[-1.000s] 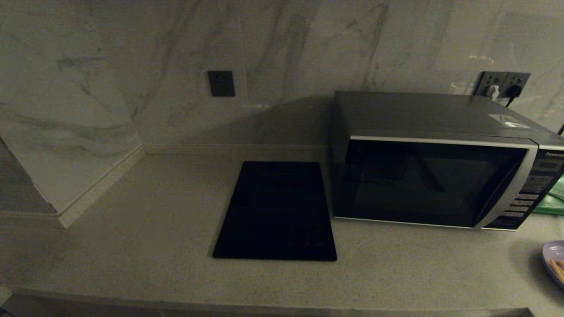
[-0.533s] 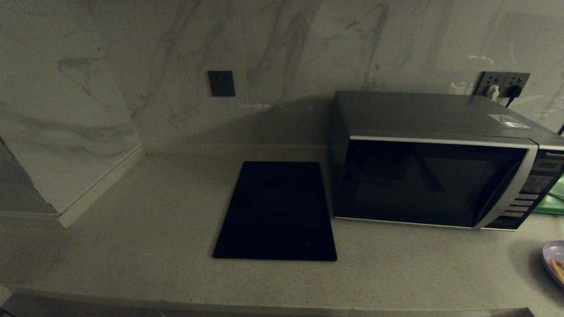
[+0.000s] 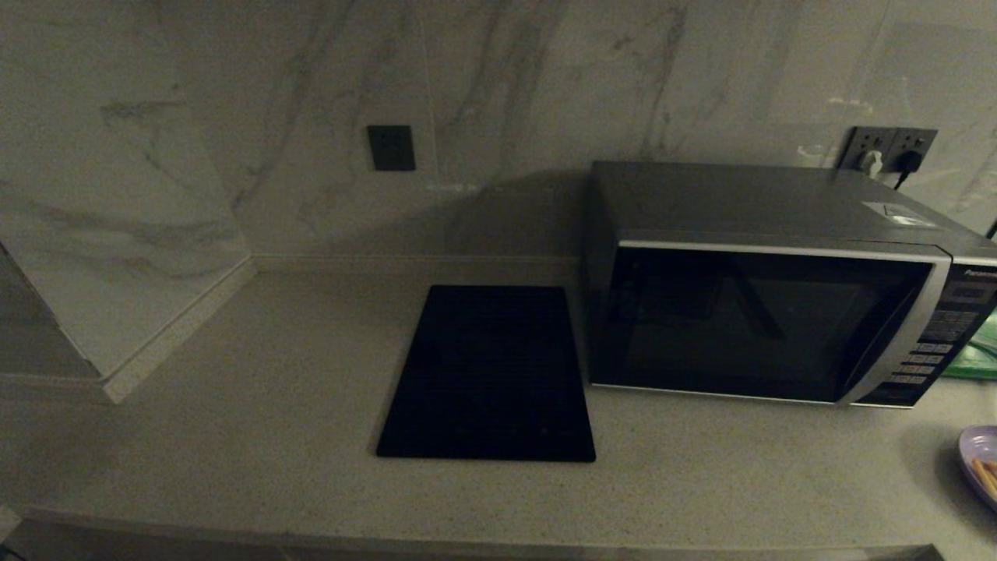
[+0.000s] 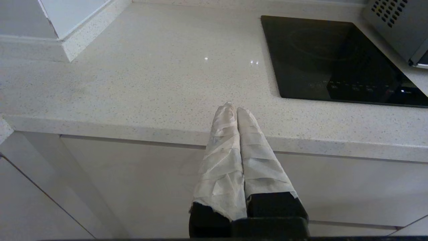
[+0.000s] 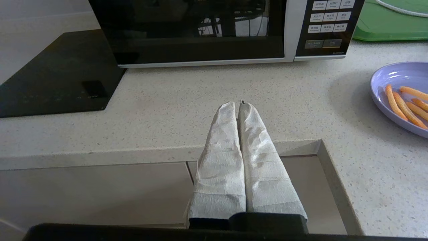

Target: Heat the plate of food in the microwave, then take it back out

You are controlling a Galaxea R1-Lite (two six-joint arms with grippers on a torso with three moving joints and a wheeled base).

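Note:
The dark grey microwave (image 3: pixel 767 312) stands at the back right of the counter with its black glass door closed; its door (image 5: pixel 187 30) and button panel (image 5: pixel 326 25) also show in the right wrist view. The lilac plate of food (image 3: pixel 983 463) lies at the counter's far right edge, orange sticks on it, seen again as the plate (image 5: pixel 398 88). My right gripper (image 5: pixel 238 104) is shut and empty at the counter's front edge, left of the plate. My left gripper (image 4: pixel 233 107) is shut and empty at the front edge, further left. Neither arm shows in the head view.
A flat black slab (image 3: pixel 489 374) is set into the counter left of the microwave, shown too as the slab (image 4: pixel 337 60). A green board (image 5: pixel 384 25) lies right of the microwave. Wall sockets (image 3: pixel 888 149) sit behind it. A marble wall corner (image 3: pixel 117 312) juts in at left.

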